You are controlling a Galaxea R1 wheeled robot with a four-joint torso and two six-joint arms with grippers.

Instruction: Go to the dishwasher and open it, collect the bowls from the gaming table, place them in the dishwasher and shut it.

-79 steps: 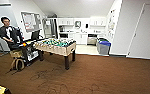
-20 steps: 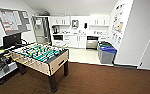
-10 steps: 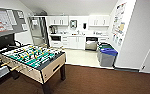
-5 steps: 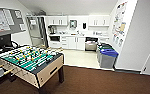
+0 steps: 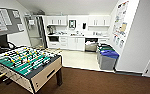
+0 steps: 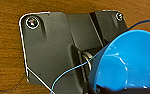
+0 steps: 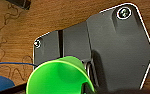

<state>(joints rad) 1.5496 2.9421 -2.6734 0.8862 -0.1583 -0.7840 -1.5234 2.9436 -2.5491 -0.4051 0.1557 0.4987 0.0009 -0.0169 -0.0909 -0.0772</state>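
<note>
A blue bowl hangs over the brown floor in the left wrist view, and my left gripper is shut on its rim. In the right wrist view my right gripper is shut on a smaller green bowl, also above the floor. The head view looks toward a white kitchen. There the dishwasher sits under the counter as a dark opening with something grey inside, and it looks open. The gaming table is out of view.
A foosball table with a green field stands close at the left. A blue-lidded bin and a green-lidded bin stand by the white wall on the right. A tall fridge is at the kitchen's left. Pale kitchen floor lies ahead.
The whole head view has shifted: I have driven closer to the kitchen, and the foosball table now shows larger and further left. The bins are nearer too.
</note>
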